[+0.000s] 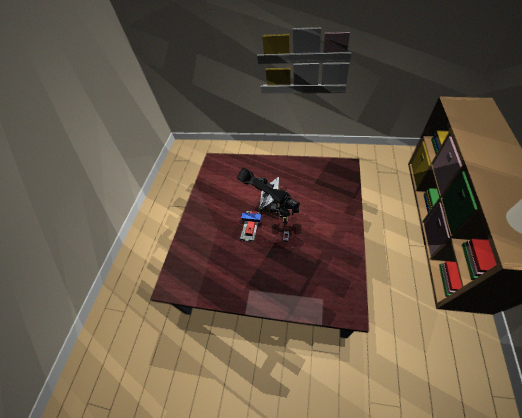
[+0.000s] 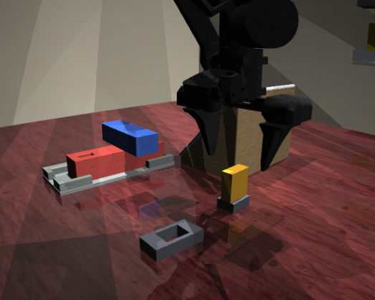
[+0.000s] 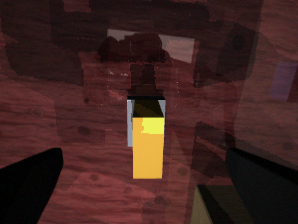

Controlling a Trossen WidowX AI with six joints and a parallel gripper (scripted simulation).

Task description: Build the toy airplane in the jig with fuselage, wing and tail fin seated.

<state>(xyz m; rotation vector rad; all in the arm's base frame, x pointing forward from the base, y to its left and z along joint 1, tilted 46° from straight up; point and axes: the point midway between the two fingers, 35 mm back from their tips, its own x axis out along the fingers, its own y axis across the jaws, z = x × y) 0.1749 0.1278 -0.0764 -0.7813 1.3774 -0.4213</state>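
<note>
A red fuselage (image 2: pixel 95 162) (image 1: pixel 250 228) lies in the grey cradle (image 2: pixel 75 184) (image 1: pixel 245 238). A blue wing (image 2: pixel 130 138) (image 1: pixel 251 216) sits across the top of the fuselage. An open socket shows near the fuselage's left end. A yellow tail fin (image 2: pixel 234 182) (image 3: pixel 148 150) stands upright in a small grey holder (image 2: pixel 234 204) (image 3: pixel 129 124). My gripper (image 2: pixel 237 159) (image 3: pixel 145 155) (image 1: pixel 284 214) is open and empty. It hangs just above the fin, one finger on each side, not touching it.
An empty grey rectangular holder (image 2: pixel 172 239) (image 1: pixel 285 235) lies in front of the fin. A wooden wedge-shaped block (image 2: pixel 244 140) (image 1: pixel 269 196) stands just behind the gripper. A bookshelf (image 1: pixel 463 210) stands off to the right of the table.
</note>
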